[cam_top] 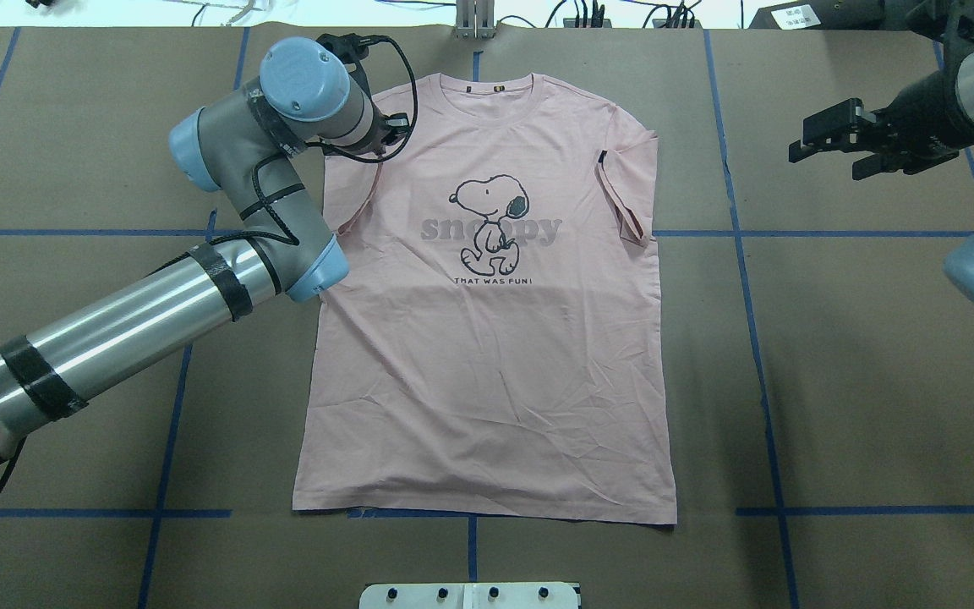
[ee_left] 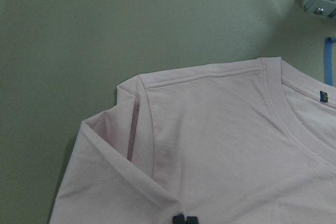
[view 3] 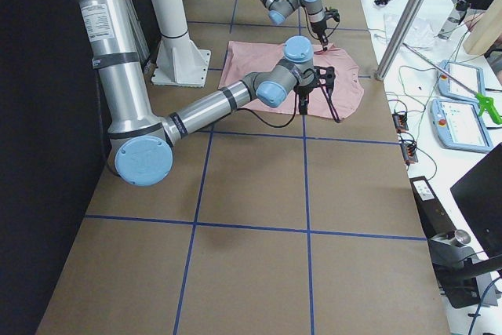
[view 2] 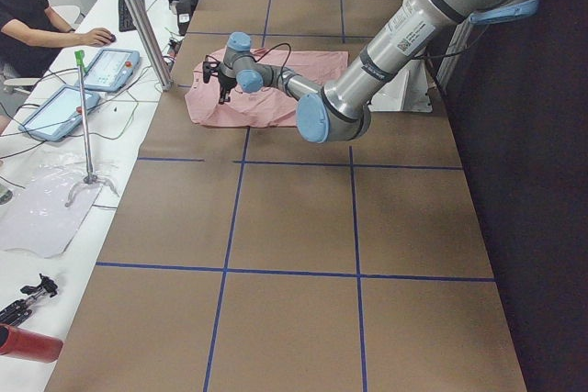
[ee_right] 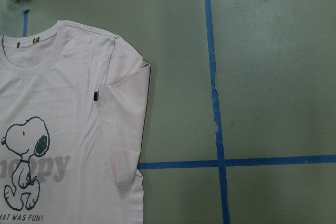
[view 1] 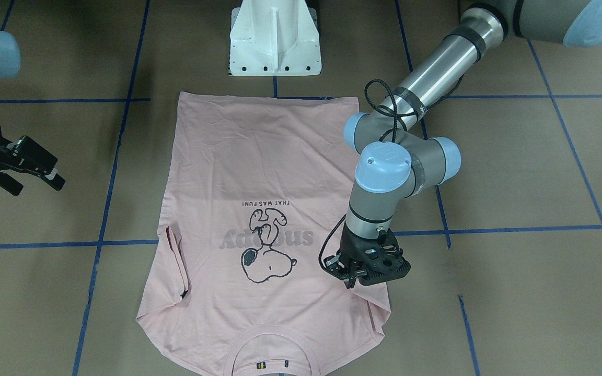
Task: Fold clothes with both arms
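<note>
The pale pink T-shirt [cam_top: 495, 355] lies flat and face up on the brown table, Snoopy print showing, collar at the far edge. Both sleeves are folded inward onto the body. My left gripper [view 1: 350, 279] is low over the shirt's shoulder on my left side. In the left wrist view its fingertips [ee_left: 184, 220] are pressed together at the folded sleeve's crease on the shirt [ee_left: 226, 145]. My right gripper [cam_top: 821, 139] is open and empty, held above bare table well to the right of the shirt. The right wrist view shows the folded sleeve with its dark tag [ee_right: 96, 96].
The white pedestal base [view 1: 275, 47] stands at the near edge by the hem. Blue tape lines [cam_top: 741, 233] cross the brown table. A side bench with tablets [view 2: 110, 66] and a metal post [view 2: 138, 16] lie beyond the collar end.
</note>
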{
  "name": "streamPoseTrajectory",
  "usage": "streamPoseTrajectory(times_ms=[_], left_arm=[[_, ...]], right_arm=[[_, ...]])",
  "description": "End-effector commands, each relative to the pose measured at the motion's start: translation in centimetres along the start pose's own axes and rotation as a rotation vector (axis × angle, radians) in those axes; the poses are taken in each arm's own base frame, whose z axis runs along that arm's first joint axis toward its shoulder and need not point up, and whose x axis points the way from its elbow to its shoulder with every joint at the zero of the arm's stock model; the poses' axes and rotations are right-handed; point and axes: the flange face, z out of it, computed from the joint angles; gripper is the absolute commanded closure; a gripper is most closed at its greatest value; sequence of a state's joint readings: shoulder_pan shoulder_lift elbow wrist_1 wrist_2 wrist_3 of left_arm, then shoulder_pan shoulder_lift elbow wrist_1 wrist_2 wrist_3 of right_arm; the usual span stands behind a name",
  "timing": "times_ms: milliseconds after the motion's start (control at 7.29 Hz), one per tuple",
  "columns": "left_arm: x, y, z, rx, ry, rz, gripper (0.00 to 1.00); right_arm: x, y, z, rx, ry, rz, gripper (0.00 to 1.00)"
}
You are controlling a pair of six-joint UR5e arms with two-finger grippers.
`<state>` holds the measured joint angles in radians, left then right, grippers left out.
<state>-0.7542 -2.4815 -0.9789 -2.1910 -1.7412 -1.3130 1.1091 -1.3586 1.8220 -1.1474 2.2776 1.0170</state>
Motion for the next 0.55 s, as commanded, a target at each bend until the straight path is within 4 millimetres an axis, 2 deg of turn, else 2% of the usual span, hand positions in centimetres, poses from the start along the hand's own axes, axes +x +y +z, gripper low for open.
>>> streamPoseTrajectory(times_ms=[0,137,275,412], left_arm=[[0.3,0.8,0.3,0.004,0.011,-0.011,0.38],[1.6,1.0,-2.4,0.014,0.071,-0.009,0.31],[1.0,2.4,-5.7,0.011,0.133,-0.008,0.31],[-2.2,5.6,-9.7,-0.042,0.177,0.004,0.31]], right_arm=[[0.2,-0.1,0.1,0.013,0.011,0.002,0.00],[-0.5,0.4,0.1,0.015,0.006,0.006,0.00],[-2.4,1.9,0.5,0.000,-0.013,0.072,0.00],[-5.3,5.3,2.2,-0.011,-0.016,0.169,0.00]])
